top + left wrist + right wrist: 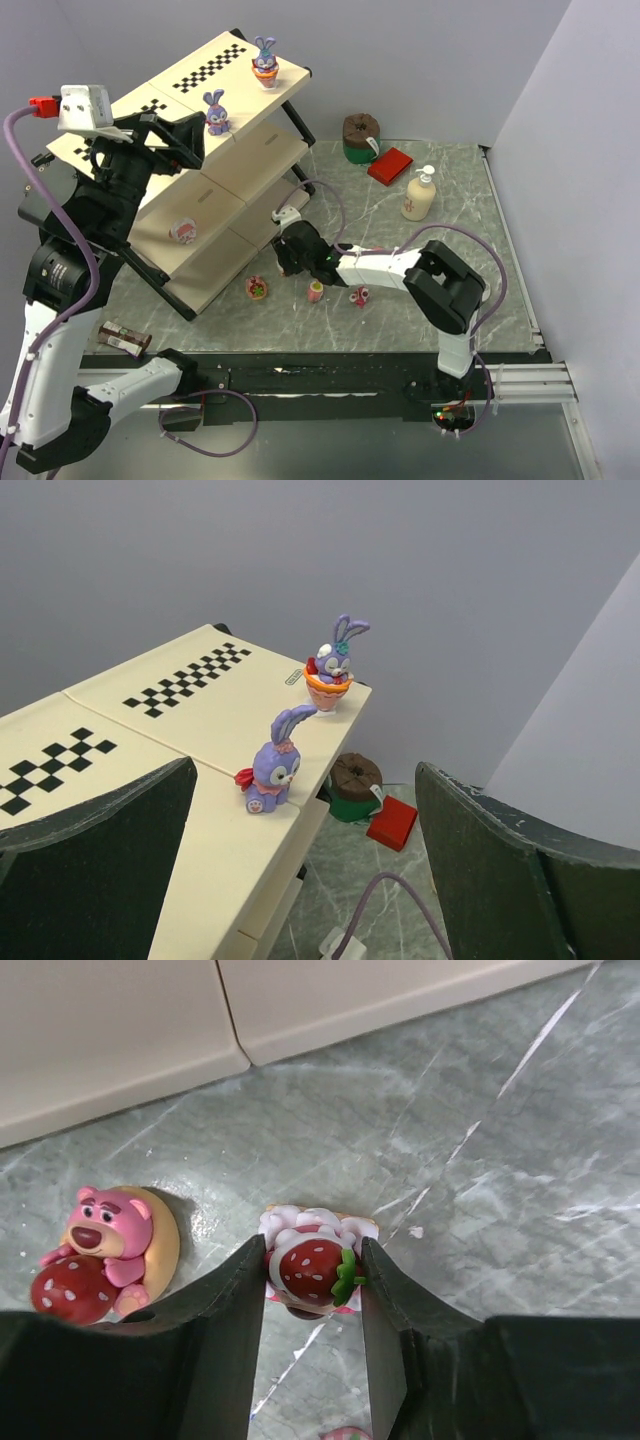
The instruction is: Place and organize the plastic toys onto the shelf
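**Top external view.** The three-tier rack with cream boards and a black metal frame (243, 100) is located at 10 o'clock on the grey marbled table (450, 230). Two toys are seated on its checkered top board: a purple bunny in an orange cup (265, 62) and, at 7 o'clock of it, a purple bunny with a red bow (216, 112). The left gripper (185, 140) is held over that board. The right gripper (293, 268) is lowered to the table.

**Left wrist view.** The left fingers (90, 850) are spread wide, with nothing between them. Both bunnies (330, 675) (272, 770) are seen beyond them.

**Right wrist view.** The right fingers (220, 1330) are pressed against both sides of a pink strawberry cupcake toy (312, 1270) standing on the table. A pink bear toy (105, 1250) is apart at 9 o'clock.
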Controlling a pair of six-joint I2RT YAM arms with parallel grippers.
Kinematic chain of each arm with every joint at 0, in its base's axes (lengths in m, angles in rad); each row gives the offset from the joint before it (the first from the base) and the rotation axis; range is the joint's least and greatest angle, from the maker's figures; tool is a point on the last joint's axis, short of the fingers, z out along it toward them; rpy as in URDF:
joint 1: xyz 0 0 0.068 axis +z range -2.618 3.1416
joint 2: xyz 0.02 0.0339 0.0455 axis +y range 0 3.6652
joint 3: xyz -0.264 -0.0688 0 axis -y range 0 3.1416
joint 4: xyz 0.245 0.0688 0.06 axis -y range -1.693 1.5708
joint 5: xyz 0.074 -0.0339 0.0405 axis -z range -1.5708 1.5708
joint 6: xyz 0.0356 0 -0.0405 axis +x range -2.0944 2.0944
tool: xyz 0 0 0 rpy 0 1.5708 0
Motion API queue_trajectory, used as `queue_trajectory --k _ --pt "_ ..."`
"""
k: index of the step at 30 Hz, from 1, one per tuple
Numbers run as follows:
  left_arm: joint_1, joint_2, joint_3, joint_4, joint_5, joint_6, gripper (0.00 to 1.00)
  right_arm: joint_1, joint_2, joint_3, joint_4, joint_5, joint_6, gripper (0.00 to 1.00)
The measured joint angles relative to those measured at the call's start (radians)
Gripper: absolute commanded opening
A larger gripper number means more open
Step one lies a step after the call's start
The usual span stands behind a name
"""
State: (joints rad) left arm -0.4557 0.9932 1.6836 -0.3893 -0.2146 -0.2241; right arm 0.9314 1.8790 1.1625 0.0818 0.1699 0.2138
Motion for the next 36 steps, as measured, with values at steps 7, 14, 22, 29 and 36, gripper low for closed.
queue_trajectory --k 7,14,22,29,36 --pt "-0.002 0.005 0.005 0.0 -0.012 0.003 0.97 0.0 -0.127 0.001 -0.002 0.025 -0.052 0.0" --pt "-0.002 0.004 0.017 -0.001 -0.02 0.004 0.96 0.0 -0.222 0.124 -0.023 0.029 -0.134 0.0" --pt "-0.002 0.0 0.017 -0.001 -0.02 0.006 0.96 0.0 -0.193 0.359 -0.051 0.003 -0.22 0.0" --pt "-0.002 -0.013 0.017 -0.001 -0.023 0.006 0.96 0.0 -0.122 0.449 -0.06 -0.034 -0.239 0.0" --pt "-0.002 -0.016 0.017 0.0 -0.027 0.012 0.96 0.006 -0.051 0.494 -0.088 -0.061 -0.249 0.0"
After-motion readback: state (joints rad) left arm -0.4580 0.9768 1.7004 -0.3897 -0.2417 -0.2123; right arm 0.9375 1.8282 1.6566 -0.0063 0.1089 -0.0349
